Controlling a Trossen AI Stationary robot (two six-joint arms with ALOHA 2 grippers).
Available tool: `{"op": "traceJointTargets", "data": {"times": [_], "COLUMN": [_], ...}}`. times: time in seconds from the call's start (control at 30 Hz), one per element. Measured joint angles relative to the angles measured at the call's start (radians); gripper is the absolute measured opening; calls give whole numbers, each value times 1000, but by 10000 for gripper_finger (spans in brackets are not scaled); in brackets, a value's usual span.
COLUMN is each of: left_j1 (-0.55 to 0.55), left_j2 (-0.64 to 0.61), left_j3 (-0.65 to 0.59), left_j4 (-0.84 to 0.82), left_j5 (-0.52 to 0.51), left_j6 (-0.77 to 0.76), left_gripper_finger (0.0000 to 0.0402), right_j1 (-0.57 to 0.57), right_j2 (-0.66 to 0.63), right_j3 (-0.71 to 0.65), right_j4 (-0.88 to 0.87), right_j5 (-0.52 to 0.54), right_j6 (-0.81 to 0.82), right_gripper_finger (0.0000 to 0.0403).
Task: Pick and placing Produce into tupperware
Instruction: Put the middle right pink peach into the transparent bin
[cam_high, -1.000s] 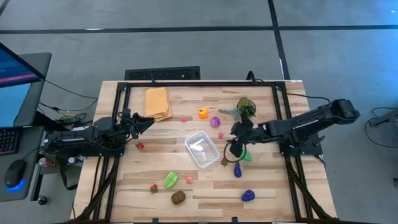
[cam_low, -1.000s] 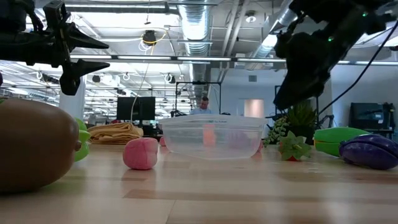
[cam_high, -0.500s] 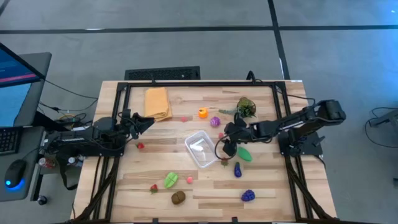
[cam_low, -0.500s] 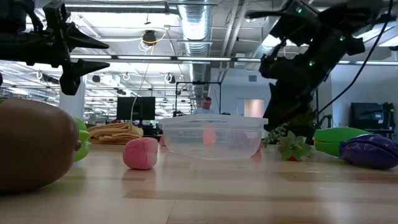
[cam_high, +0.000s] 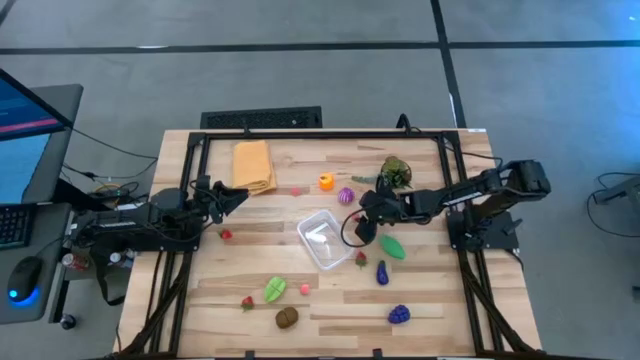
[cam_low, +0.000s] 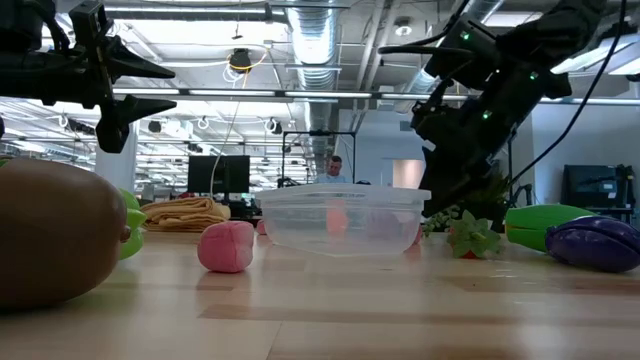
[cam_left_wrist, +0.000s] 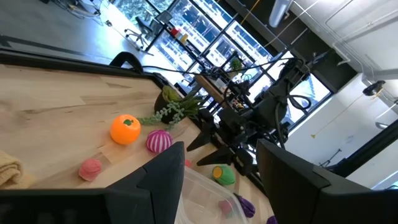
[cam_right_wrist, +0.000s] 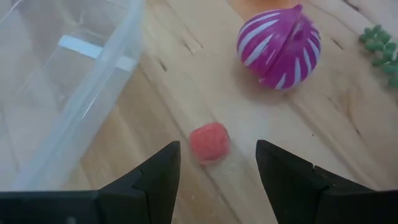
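Right gripper (cam_high: 352, 228) now nearer empty tupperware (cam_high: 325, 240), fingers apart.

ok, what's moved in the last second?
The right tool has swung away from the green piece and the purple one by it, toward the middle of the table. It now sits open beside the clear container, over a small red piece, holding nothing. The left tool stayed parked, open, near the folded cloth. No produce moved; the container is still empty.
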Motion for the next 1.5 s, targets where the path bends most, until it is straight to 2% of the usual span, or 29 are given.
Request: {"op": "traceJointTargets", "data": {"times": [0.47, 0.73, 1.0, 1.5], "left_j1": [0, 0, 0, 0], "left_j2": [0, 2, 2, 2], "left_j3": [0, 0, 0, 0], "left_j4": [0, 0, -4, -4], "left_j5": [0, 2, 26, 26], "left_j6": [33, 37, 37, 35], "left_gripper_finger": [190, 190, 190, 190], "right_j1": [-7, -4, -5, -5], "right_j2": [0, 76, 98, 98], "right_j3": [0, 0, 0, 0], "right_j4": [21, 78, 80, 79], "right_j5": [-24, -49, -46, -42], "right_j6": [-32, 6, 24, 24], "right_gripper_finger": [234, 234, 232, 124]}}
